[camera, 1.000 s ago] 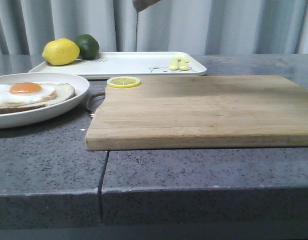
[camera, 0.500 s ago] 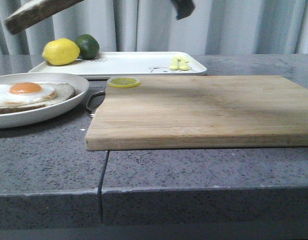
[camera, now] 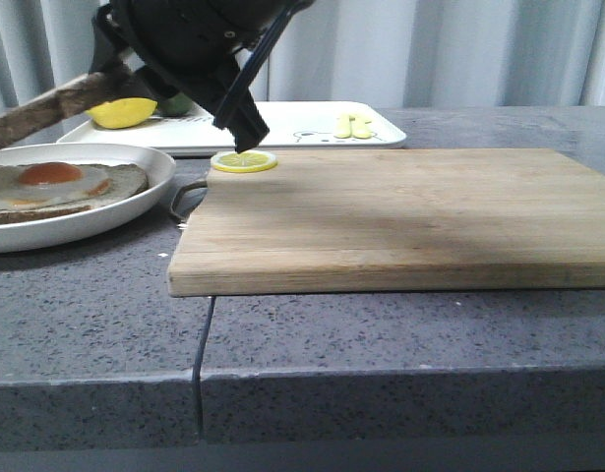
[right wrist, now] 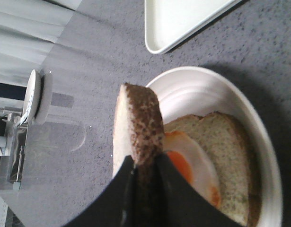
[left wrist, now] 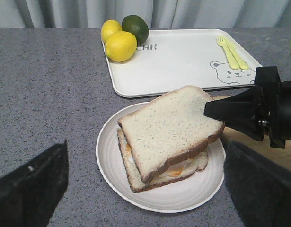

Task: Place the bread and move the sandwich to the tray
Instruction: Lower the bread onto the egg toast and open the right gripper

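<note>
One slice, the bread point(right wrist: 138, 130), is pinched by its crust in my right gripper point(right wrist: 144, 177), tilted just above the sandwich point(left wrist: 180, 165) on the round plate point(left wrist: 112, 161). My left gripper point(left wrist: 145, 189) hangs spread apart, holding nothing. At twelve o'clock from the plate lies the tray point(left wrist: 183, 61), with a lemon point(left wrist: 120, 46).

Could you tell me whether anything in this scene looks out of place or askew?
Only one small thing: a lemon slice lies half off the far left corner of the cutting board. The bread hangs tilted over the egg-topped slice on the plate, but the right gripper holds it.
</note>
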`<state>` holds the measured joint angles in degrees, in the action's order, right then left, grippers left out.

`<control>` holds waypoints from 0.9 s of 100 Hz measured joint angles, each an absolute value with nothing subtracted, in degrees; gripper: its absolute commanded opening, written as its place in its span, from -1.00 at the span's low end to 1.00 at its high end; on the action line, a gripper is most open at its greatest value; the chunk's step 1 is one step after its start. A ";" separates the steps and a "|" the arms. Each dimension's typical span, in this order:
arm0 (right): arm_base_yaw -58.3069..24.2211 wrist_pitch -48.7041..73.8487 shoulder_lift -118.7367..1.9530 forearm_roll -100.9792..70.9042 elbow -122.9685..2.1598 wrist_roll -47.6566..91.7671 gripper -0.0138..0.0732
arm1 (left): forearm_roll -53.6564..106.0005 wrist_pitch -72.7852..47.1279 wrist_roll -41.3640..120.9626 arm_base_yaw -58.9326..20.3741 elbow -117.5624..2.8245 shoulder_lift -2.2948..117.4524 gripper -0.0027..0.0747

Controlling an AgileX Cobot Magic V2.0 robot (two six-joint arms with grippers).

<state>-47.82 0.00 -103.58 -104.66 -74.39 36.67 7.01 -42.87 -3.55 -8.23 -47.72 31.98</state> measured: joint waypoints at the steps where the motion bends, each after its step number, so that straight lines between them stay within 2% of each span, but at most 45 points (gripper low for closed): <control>1: -47.82 -0.33 -103.58 -104.66 -74.39 36.67 -0.93 | 7.01 -42.87 -3.55 -8.23 -47.72 31.98 0.67; 31: -47.82 -2.22 -104.15 -105.07 -74.52 36.67 -0.92 | 7.01 -42.87 -3.55 -8.23 -47.72 31.98 0.67; 41: -47.82 -2.22 -104.29 -105.07 -74.24 36.78 -0.83 | 7.01 -42.87 -3.55 -8.23 -47.72 31.98 0.67; 76: -47.82 -2.01 -104.29 -105.20 -71.36 39.62 -0.04 | 7.01 -42.87 -3.55 -8.23 -47.72 31.98 0.67; 90: -47.82 -2.01 -104.29 -105.24 -71.36 40.52 0.22 | 7.01 -42.87 -3.55 -8.23 -47.72 31.98 0.67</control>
